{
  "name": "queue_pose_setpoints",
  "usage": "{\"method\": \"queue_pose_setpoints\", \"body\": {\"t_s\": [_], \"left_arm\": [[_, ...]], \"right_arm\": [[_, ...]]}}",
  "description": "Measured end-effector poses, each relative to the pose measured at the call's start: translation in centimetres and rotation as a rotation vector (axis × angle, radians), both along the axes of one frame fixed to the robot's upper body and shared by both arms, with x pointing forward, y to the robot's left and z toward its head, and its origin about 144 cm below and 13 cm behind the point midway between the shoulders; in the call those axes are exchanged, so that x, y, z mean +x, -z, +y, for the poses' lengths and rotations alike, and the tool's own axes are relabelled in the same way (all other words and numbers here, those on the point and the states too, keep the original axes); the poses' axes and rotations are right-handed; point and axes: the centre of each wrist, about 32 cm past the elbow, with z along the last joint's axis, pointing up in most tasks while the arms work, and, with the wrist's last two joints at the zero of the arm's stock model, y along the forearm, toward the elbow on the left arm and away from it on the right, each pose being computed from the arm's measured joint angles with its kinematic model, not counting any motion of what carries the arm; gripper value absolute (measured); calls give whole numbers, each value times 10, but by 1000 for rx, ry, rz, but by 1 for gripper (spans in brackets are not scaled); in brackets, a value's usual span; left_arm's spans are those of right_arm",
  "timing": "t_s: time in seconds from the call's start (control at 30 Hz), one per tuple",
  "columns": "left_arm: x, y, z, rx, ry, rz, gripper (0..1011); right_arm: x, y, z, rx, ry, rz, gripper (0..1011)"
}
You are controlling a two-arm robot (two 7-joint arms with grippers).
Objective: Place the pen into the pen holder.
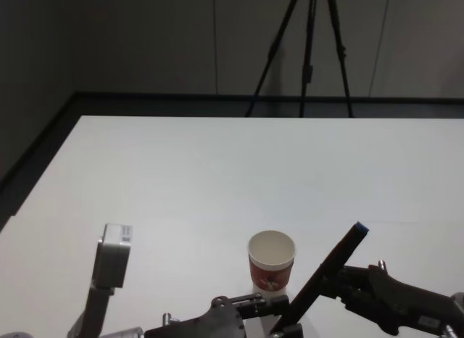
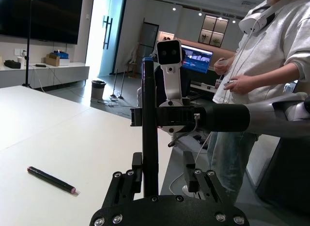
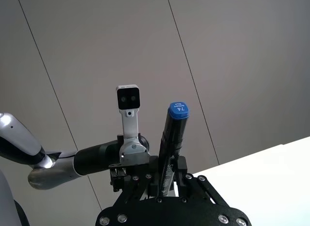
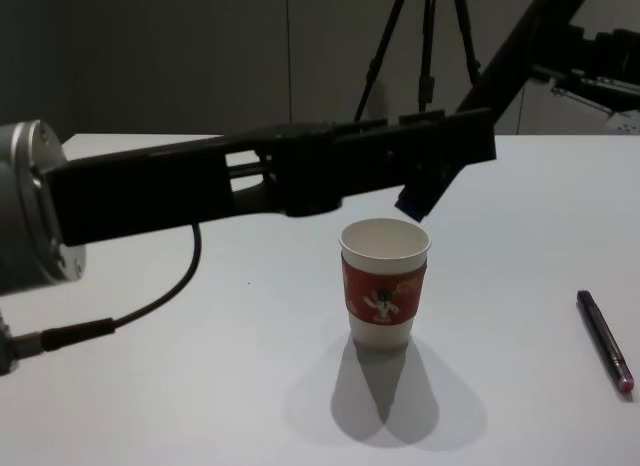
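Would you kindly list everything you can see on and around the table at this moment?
pen holder: one, white cup with red sleeve, upright on the table near the robot.
held pen: one, black with blue cap, slanted in the air beside the cup.
second pen: one, dark with pink tip, lying on the table to the cup's right.
table: one, white, under everything.
tripod: one, black, behind the table's far edge.
right pincer: one, black, shut on the held pen.
left pincer: one, black, open around the same pen.
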Motion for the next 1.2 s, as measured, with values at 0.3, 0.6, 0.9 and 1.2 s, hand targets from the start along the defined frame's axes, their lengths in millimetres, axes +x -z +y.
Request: {"method": "queue_pose_setpoints", "body": {"t_s": [0.3, 0.6, 0.9, 1.2], "left_arm": [[0, 0, 0, 0, -1, 0, 740], [0, 0, 0, 0, -1, 0, 984], [0, 0, 0, 1, -3, 0, 1001], [0, 0, 0, 1, -3, 0, 1001]], "right_arm": [[0, 0, 0, 0, 0, 0, 209], [0, 0, 0, 0, -1, 0, 209], [0, 0, 0, 0, -2, 0, 210], [1, -1, 1, -1, -10, 2, 209]]}}
